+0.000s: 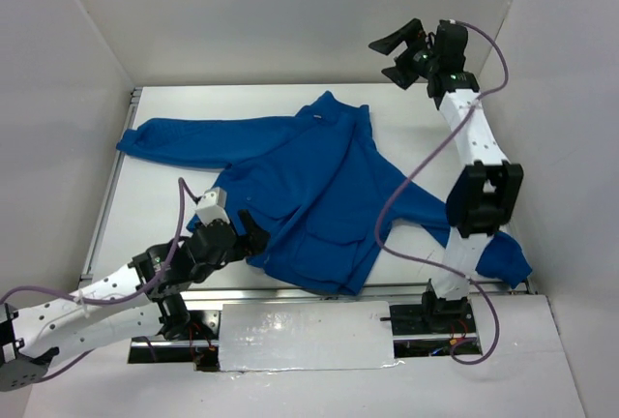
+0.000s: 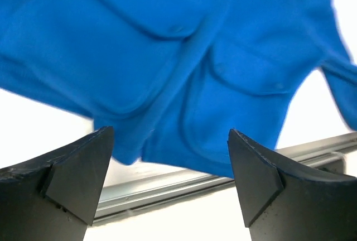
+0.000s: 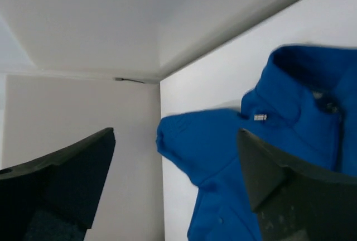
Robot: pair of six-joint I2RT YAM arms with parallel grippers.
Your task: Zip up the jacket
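The royal-blue fleece jacket (image 1: 309, 195) lies spread on the white table, collar toward the back, one sleeve stretched to the far left, the other running right under the right arm. Two front pockets and the closed front line show in the left wrist view (image 2: 189, 62). A small pale zipper pull is visible at the collar. My left gripper (image 1: 253, 234) is open and empty just left of the jacket's bottom hem (image 2: 184, 160). My right gripper (image 1: 397, 55) is open and empty, raised high above the table's back right, well off the jacket; its view shows the sleeve and collar (image 3: 268, 135).
White walls enclose the table on three sides. A metal rail (image 2: 184, 182) runs along the table's near edge below the hem. A white plate (image 1: 305, 336) covers the front between the arm bases. A purple cable (image 1: 401, 191) loops over the jacket's right side.
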